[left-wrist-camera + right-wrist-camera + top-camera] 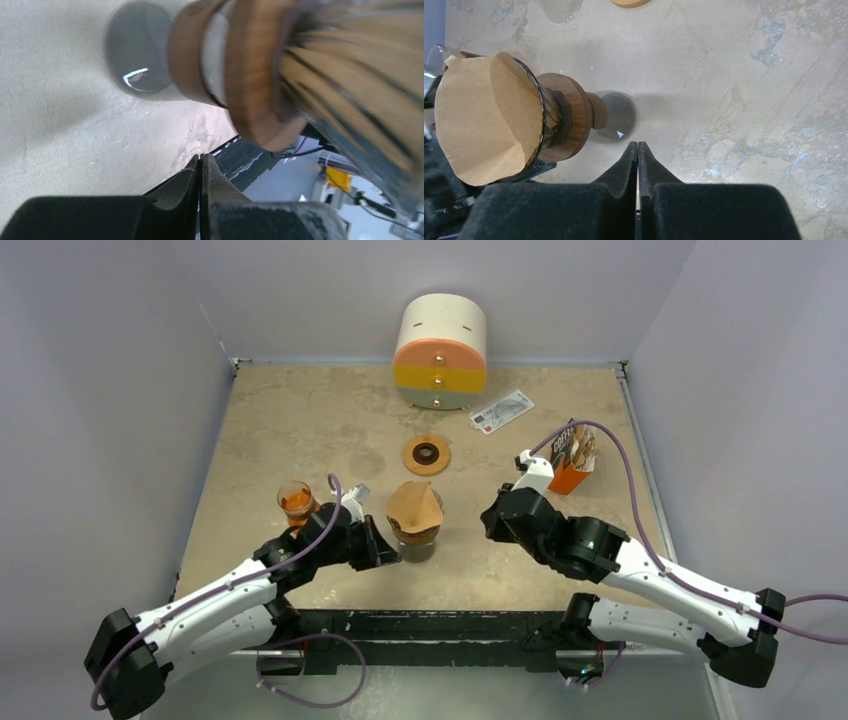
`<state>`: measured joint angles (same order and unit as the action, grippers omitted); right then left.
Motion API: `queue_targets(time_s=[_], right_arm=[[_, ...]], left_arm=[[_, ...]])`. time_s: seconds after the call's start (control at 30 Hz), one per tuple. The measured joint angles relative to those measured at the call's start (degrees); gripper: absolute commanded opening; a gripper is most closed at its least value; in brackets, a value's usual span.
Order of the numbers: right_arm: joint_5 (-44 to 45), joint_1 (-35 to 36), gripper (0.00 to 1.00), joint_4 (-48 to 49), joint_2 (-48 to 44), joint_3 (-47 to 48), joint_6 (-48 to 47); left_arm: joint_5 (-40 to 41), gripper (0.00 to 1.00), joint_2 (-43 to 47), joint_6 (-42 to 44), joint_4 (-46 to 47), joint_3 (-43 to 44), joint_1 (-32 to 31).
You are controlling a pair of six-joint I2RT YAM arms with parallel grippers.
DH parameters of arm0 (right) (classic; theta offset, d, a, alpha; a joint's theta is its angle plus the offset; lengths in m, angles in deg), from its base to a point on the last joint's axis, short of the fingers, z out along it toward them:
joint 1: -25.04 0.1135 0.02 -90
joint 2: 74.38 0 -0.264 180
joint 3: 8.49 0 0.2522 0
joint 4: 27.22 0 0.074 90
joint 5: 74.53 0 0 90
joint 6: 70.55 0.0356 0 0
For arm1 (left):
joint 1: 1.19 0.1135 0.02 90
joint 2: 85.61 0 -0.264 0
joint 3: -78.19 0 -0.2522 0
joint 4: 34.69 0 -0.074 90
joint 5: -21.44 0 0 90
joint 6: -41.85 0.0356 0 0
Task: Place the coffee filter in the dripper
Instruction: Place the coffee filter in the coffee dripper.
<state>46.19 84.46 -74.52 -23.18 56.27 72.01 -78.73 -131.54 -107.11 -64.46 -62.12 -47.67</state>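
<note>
Coffee filter (413,504) sits in the dripper (416,534); left fingers (187,184) and right fingers (625,167) closed; carton (573,462) print reads COFFEE.

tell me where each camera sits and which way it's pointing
Top external: above and behind, looking down at the table; left arm and right arm show.
Left wrist: on the left arm, looking past the shut left claw at the dripper, close and blurred.
Right wrist: on the right arm, looking past the shut right claw at the table and coffee filter.
Shared: both wrist views catch the dripper, from opposite sides.
</note>
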Motion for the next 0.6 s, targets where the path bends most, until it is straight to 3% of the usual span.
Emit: queue_targets(time_s=[0.33,0.6], right_arm=[[0.13,-0.31,0.00,-0.09,-1.86,-0.70,-0.24],[0.20,-0.50,0.00,-0.11,-1.90,-0.70,-0.72]], left_arm=[[-8.57,0.00,-5.86,-9.05,18.25,-8.63,6.01],[-12.83,0.00,-14.16,-10.91,27.91,-9.14,6.54]])
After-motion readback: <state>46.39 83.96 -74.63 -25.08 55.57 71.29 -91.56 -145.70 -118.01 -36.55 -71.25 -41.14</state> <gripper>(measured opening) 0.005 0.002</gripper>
